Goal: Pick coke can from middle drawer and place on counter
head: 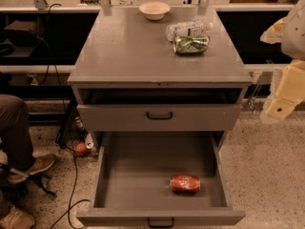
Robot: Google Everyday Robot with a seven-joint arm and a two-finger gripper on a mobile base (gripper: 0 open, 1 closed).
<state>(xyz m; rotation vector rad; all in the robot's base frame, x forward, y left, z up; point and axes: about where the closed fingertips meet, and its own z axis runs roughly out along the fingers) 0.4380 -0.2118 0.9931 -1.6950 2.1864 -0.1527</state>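
Camera view: cylindrical coke can (pixel 185 183) in drawer (pixel 143 171), fingers (pixel 281 104) far right.

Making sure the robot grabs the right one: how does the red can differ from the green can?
The coke can is red; the green can is green. The coke can lies in the open middle drawer; the green can lies on the counter beside a clear bottle. Both lie on their sides. The gripper is at the right edge, away from both.

The robot's arm (pixel 296 30) shows at the right edge as a rounded, pale grey-white shell. Below it, the gripper (pixel 283 97) is blocky and cream-yellow, marked with one small dark dot.
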